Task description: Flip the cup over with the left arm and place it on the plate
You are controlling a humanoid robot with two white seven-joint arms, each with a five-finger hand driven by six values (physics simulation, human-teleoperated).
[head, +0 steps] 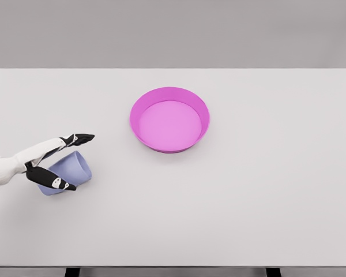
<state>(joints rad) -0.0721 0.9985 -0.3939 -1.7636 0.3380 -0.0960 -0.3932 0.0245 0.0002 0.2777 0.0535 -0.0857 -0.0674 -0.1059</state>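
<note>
A lavender cup (74, 168) lies on its side on the white table, at the lower left. My left hand (81, 163) comes in from the left edge and straddles the cup. Its fingers (78, 139) stretch out straight over the cup's top, and the thumb (56, 183) runs across its near side. The fingers are spread rather than curled, and the hand is open. The cup's left part is hidden behind the hand. A magenta plate (203, 124) with a raised rim sits up and to the right, well apart from the cup. My right arm is out of view.
The white table (265, 196) fills the view, with its front edge along the bottom of the picture. A plain grey wall stands behind it.
</note>
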